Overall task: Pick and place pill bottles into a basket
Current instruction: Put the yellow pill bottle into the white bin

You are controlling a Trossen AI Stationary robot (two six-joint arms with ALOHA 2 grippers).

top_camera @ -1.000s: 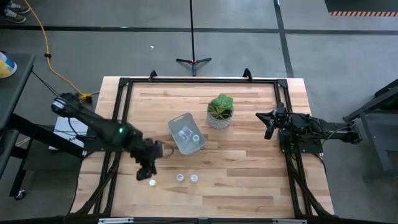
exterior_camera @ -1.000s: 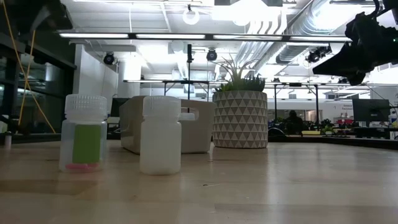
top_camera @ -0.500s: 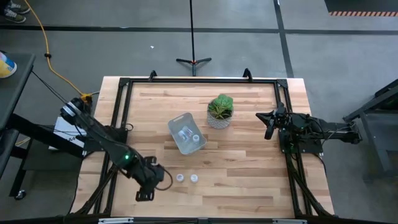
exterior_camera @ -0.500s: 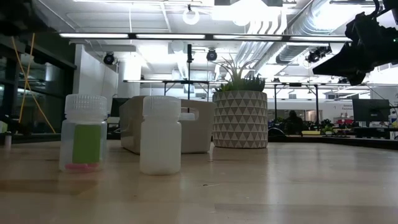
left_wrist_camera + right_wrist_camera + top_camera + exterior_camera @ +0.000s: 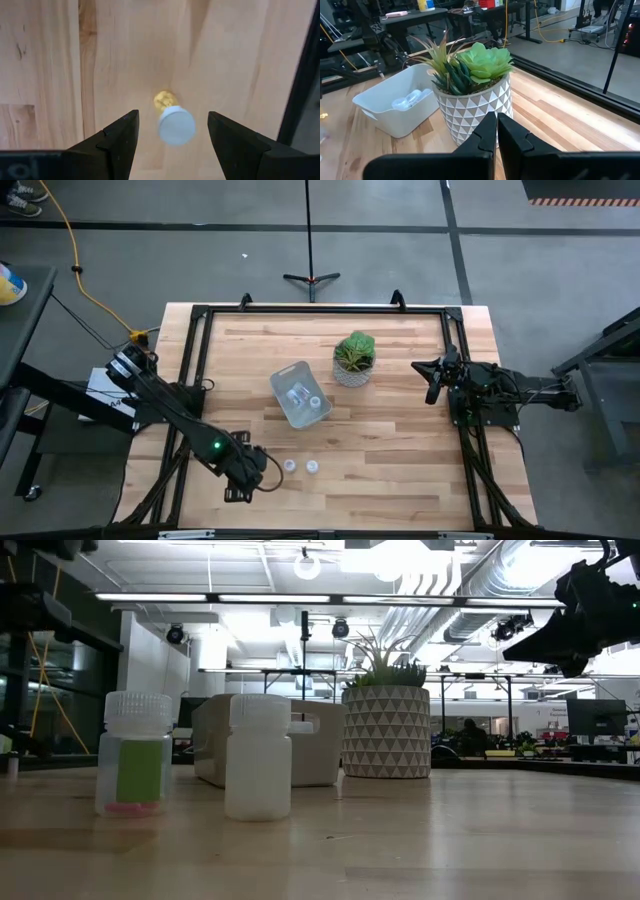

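1. Here the left gripper point(image 5: 170, 131) hangs straight down over the table's near left part, at about 7 o'clock from the basket point(image 5: 300, 394), its fingers point(image 5: 117, 137) spread wide on either side of one pill bottle point(image 5: 176, 125)
2. That bottle stands upright, long axis vertical, pale cap facing the wrist camera, with something yellowish low inside it; neither finger touches it
3. The left arm point(image 5: 170, 412) runs from the table's left edge diagonally toward the near edge, its wrist bent down over the bottle
4. Two more bottles stand upright on the wood just beside that gripper, at its 3 o'clock: a green-labelled one point(image 5: 134, 753) and a plain whitish one point(image 5: 258, 757), apart from each other
5. The basket lies mid-table with its long axis running 11 to 5 o'clock, and holds several bottles point(image 5: 303, 395) lying inside
6. A potted plant point(image 5: 353, 358) stands at the basket's 2 o'clock
7. The right gripper point(image 5: 497, 131) waits at the table's right edge, pointing at the plant, fingers pressed together
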